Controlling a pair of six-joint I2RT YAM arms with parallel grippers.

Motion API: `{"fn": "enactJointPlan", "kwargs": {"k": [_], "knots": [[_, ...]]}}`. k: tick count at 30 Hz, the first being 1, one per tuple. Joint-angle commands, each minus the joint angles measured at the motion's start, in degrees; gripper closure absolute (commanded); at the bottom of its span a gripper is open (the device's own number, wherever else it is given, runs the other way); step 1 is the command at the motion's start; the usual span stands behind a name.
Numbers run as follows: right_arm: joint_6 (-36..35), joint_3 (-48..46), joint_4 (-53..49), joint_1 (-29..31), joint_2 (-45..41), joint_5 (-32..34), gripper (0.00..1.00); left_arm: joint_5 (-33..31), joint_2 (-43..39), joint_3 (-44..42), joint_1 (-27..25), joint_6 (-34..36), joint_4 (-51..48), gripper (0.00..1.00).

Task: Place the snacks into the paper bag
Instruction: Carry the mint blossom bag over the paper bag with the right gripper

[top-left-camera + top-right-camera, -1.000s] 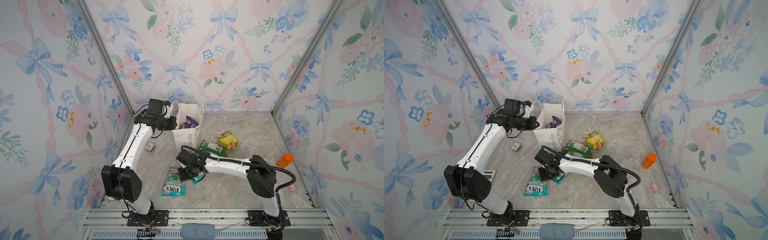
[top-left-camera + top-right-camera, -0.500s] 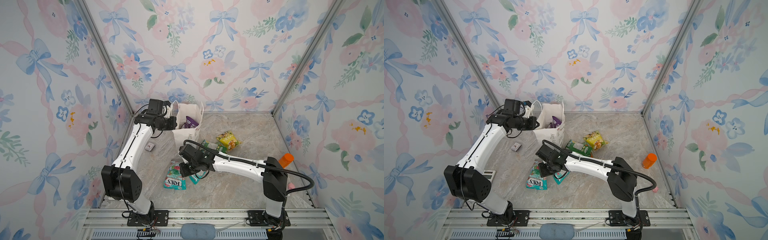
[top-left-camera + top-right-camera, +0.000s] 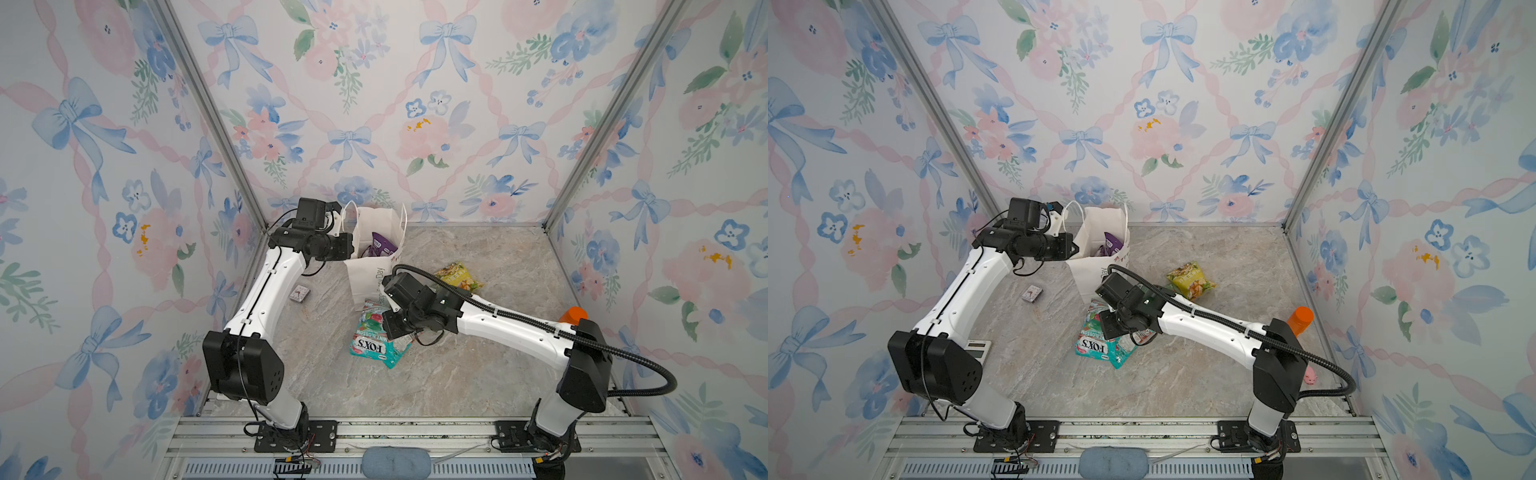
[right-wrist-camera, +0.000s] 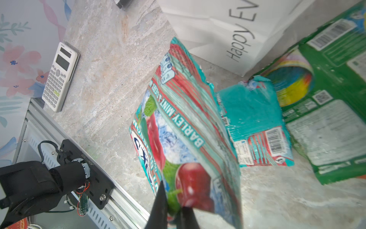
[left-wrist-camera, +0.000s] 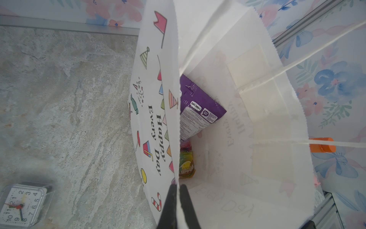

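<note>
The grey marbled tabletop (image 3: 478, 365) carries everything. The tall white paper gift bag (image 3: 368, 276) stands upright near the back left corner with its mouth open. My left gripper (image 5: 177, 187) is pinched tight on the rim of its printed "Happy Every Day" wall. Inside it lean a glossy purple packet (image 5: 198, 107) and, lower down, a multicoloured fruit packet (image 5: 187, 162). My right gripper (image 4: 174, 207) is clamped on one edge of a teal FOX'S mint packet (image 4: 184, 123), just in front of the bag. Beside that lie a second teal packet (image 4: 255, 119) and a green packet (image 4: 326, 111). A yellow chip bag (image 3: 457, 276) lies to the bag's right. A white calculator (image 4: 59, 77) sits near the front rail.
</note>
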Motion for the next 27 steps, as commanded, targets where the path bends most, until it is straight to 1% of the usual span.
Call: {"fn": "enactJointPlan", "kwargs": {"k": [1,8,12,17,20,24,27], "knots": [[-1.9,-1.7,-2.9,-2.2,-4.7,2.3,1.00,0.8,0.6,-0.7,0.3,-0.5,1.0,1.00],[-4.0,-4.1,-6.6,-7.7,-10.1,4.5,1.00,0.5,0.2,-0.7,0.3,-0.5,1.0,1.00],[-5.5,-3.1,-9.3,-11.0,-12.2,6.4,1.00,0.4,-0.1,-0.6,0.3,-0.5,1.0,1.00],[-8.6,2.0,-13.5,-14.9,-13.8,10.1,1.00,0.4,-0.1,-0.6,0.2,-0.5,1.0,1.00],[-10.5,6.0,-15.0,-16.2,-14.6,11.7,1.00,-0.1,-0.2,-0.7,0.1,-0.5,1.0,1.00],[-11.9,10.8,-16.1,-16.5,-15.7,12.1,1.00,-0.2,-0.1,-0.7,0.2,-0.5,1.0,1.00],[-12.4,13.4,-16.3,-16.3,-16.3,10.9,1.00,-0.2,-0.1,-0.7,0.1,-0.5,1.0,1.00]]}}
